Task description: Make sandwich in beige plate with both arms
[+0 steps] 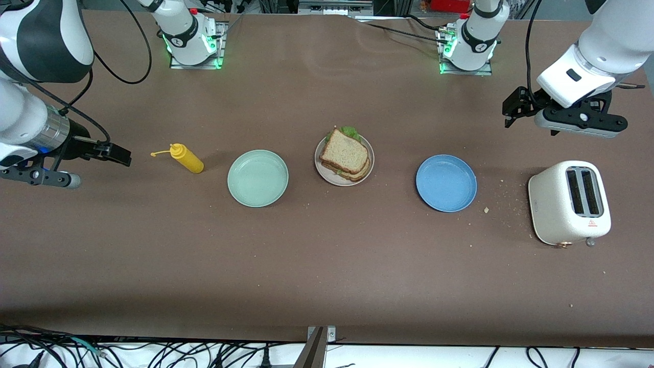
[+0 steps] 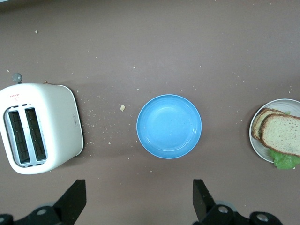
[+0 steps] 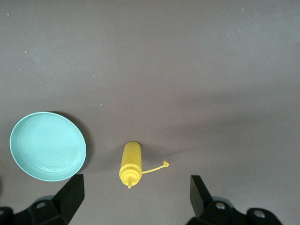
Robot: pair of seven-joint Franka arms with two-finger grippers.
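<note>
The sandwich (image 1: 345, 156) lies on the beige plate (image 1: 325, 175) at the table's middle: two tan bread slices stacked slightly askew, with green lettuce (image 1: 350, 131) poking out at the edge toward the robots' bases. In the left wrist view the sandwich (image 2: 281, 133) and the plate's rim (image 2: 255, 140) show at the edge. My left gripper (image 1: 515, 108) hangs open and holds nothing, over bare table by the toaster; its fingers (image 2: 75, 197) stand wide apart. My right gripper (image 1: 115, 153) is open too and holds nothing, over the table beside the yellow bottle.
A pale mint-green plate (image 1: 258, 178) and a blue plate (image 1: 446, 183) flank the beige one, both bare. A yellow squeeze bottle (image 1: 186, 158) stands upright toward the right arm's end. A white toaster (image 1: 568, 203) stands toward the left arm's end, crumbs (image 1: 486, 209) scattered beside it.
</note>
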